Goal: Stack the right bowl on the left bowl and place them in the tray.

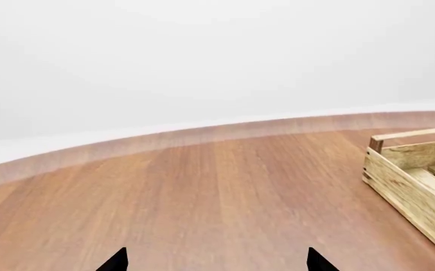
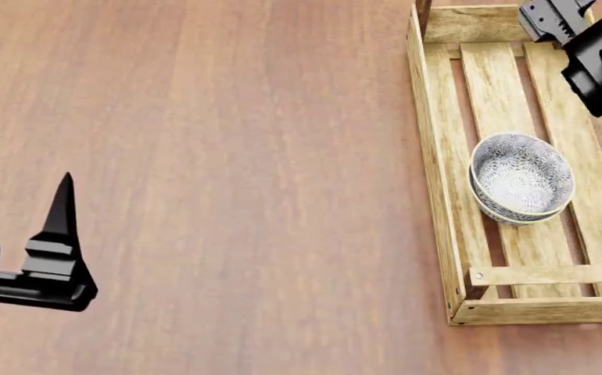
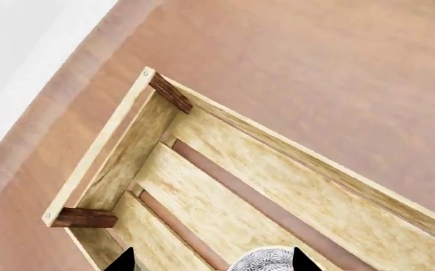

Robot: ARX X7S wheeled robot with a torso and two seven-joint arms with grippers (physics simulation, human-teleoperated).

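Two grey-white patterned bowls (image 2: 520,178) sit stacked, one nested in the other, on the slats of the light-wood tray (image 2: 442,195) at the right. My right gripper (image 2: 553,17) is open and empty above the tray's far end, clear of the bowls. In the right wrist view its fingertips (image 3: 123,261) stand wide apart over the tray (image 3: 225,186), with the rim of the bowl stack (image 3: 266,261) just showing below. My left gripper (image 2: 61,226) is open and empty over the bare table at the near left. It also shows open in the left wrist view (image 1: 217,262).
The wooden table (image 2: 228,156) spreads left of the tray. In the left wrist view the table's curved far edge (image 1: 202,135) meets a white background, and one end of the tray (image 1: 406,180) shows.
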